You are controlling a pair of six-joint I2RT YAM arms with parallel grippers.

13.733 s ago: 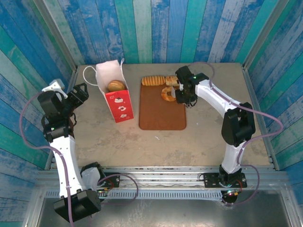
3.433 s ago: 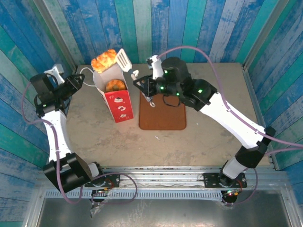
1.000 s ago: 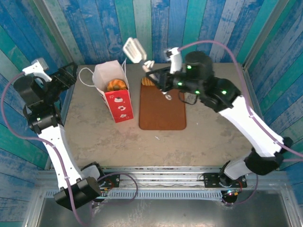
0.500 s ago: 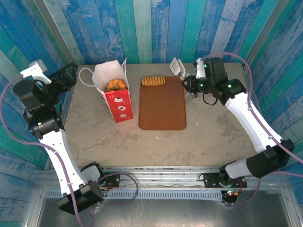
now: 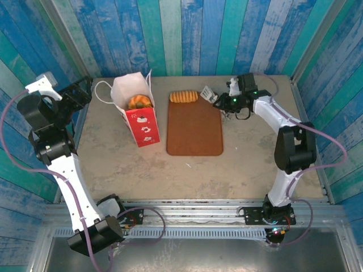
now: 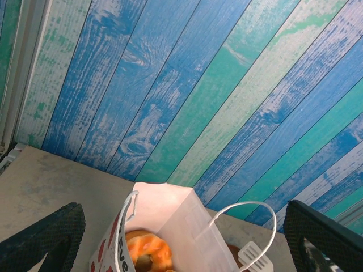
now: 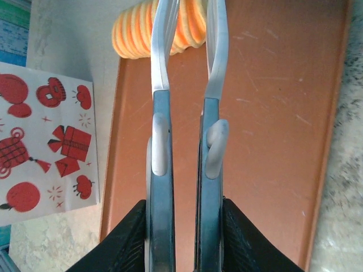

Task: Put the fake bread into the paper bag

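Note:
The paper bag (image 5: 138, 113) stands upright left of the tray, white above and red below, with glossy fake bread (image 5: 139, 102) inside. From the left wrist the bag (image 6: 170, 221) and a ring-shaped pastry (image 6: 144, 254) show. One braided loaf (image 5: 184, 96) lies on the tray's far left corner. My right gripper (image 5: 229, 102) is shut on blue-handled tongs (image 5: 207, 93), whose white tips are empty. In the right wrist view the tongs (image 7: 184, 141) point at the loaf (image 7: 131, 35). My left gripper (image 5: 78, 92) stands open just left of the bag's loop handle.
The flat brown tray (image 5: 194, 133) lies mid-table and holds only the loaf. Blue and green plank walls close in the back and both sides. A small white scrap (image 5: 188, 165) lies near the tray's front edge.
My right arm has swung right and down from high beside the bag to the tray's far right corner, the tongs still in it. The left arm has risen.

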